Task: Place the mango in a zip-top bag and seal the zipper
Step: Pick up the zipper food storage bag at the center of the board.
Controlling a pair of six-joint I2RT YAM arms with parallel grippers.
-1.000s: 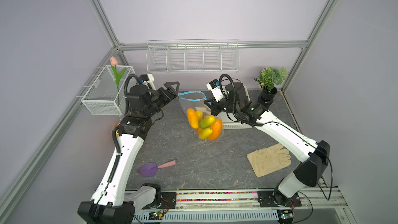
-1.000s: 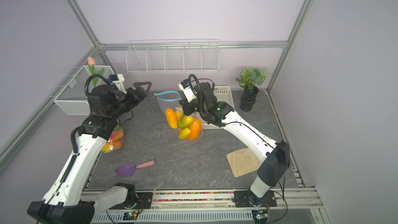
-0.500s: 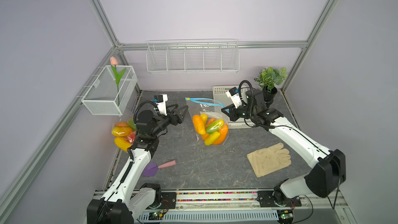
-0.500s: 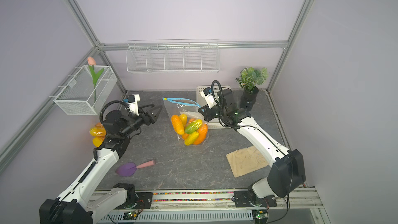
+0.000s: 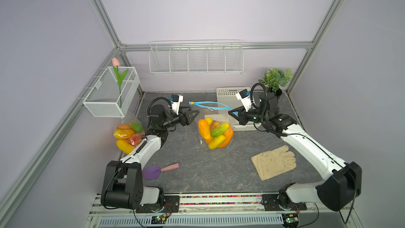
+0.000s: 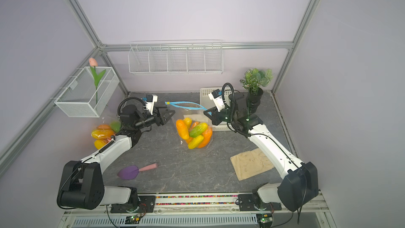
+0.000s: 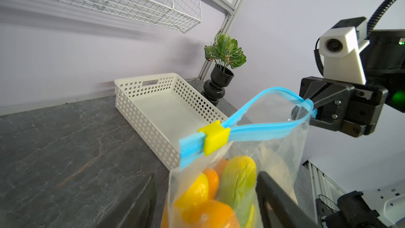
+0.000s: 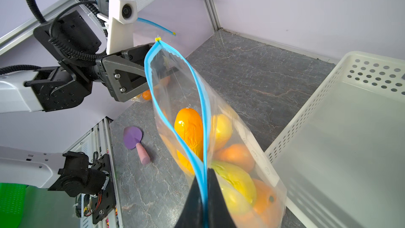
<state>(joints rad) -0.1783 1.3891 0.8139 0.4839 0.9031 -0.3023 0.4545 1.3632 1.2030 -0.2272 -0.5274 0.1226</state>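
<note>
A clear zip-top bag [image 5: 219,118] hangs over the middle of the table with several orange, yellow and green mangoes [image 5: 204,128] inside. Its blue zipper [image 5: 209,104] gapes open, with the yellow slider [image 7: 215,138] at the end nearest my left arm. At the other end of the zipper [image 8: 202,141], my right gripper [image 8: 205,194] is shut on the strip and holds the bag up. My left gripper [image 7: 206,200] is open, one finger on each side of the bag just below the slider. Both top views show it beside the bag's left edge [image 6: 169,115].
A second bag of mangoes [image 5: 128,134] lies by the left wall behind my left arm. A white perforated basket [image 5: 230,93] and a potted plant [image 5: 276,80] stand at the back right. A beige glove [image 5: 274,164] lies front right, a purple scoop [image 5: 153,171] front left.
Both arms have come down and the bag has been lowered and shifted right. My left gripper has swung in towards the bag's slider end, its jaws narrowing. My right gripper has kept hold of the zipper.
</note>
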